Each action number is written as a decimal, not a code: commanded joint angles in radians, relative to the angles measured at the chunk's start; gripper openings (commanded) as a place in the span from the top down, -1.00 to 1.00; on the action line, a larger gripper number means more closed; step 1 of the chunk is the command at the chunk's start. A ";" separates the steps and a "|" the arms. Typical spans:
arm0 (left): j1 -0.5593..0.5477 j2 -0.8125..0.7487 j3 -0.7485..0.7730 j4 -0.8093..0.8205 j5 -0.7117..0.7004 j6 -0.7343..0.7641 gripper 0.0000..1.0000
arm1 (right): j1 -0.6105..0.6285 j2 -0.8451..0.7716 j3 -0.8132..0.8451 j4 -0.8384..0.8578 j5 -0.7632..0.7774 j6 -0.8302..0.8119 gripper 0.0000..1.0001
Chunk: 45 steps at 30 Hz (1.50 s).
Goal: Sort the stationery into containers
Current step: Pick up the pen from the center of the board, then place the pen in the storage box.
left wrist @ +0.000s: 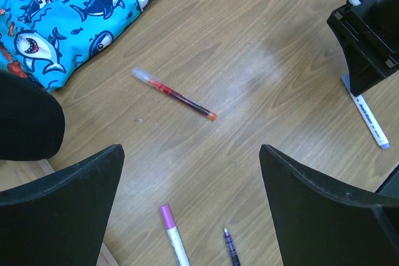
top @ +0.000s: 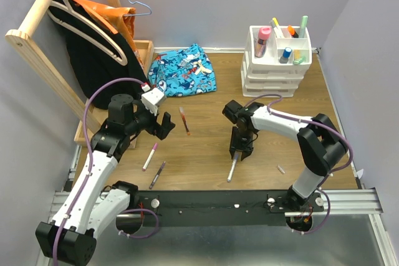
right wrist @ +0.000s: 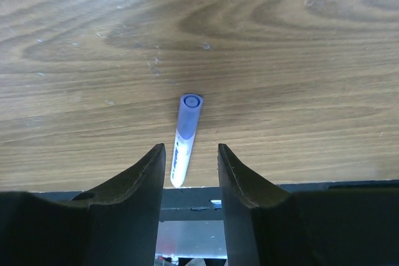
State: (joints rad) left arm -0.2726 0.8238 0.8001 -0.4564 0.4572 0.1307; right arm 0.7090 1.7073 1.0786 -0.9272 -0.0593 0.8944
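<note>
Where it lies on the table (top: 199, 154) near the front edge, white pen (right wrist: 186, 135), lilac cap, sits between the half-parted jaws of the right hand (right wrist: 191, 149), gap either side. Step judged: pickup. Next calls for closing, lifting, carrying to the organiser (top: 274, 82), far corner. Left hand (left wrist: 191, 154) wide, empty. Pen's lettering unreadable; pad contact hard to make out.

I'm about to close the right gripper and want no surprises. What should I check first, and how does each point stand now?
1. White pen with lilac cap lies between the right gripper fingers: ok.
2. Jaws clamped on it: not ok, gaps on both sides.
3. Left gripper open, apart from the right one: ok.
4. Wooden table bare toward the white plastic drawer organiser: ok.
5. Free space in its top compartments: cannot tell.
</note>
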 commanded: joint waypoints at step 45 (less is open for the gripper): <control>-0.008 0.254 0.307 0.153 0.054 0.193 -0.97 | -0.190 -0.008 0.852 0.930 0.208 -0.988 0.99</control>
State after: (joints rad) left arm -0.2756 1.0256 1.0653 -0.4118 0.5167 0.3061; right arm 0.6819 1.6283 1.7065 -0.2150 0.1196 0.0814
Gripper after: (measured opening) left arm 0.987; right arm 0.025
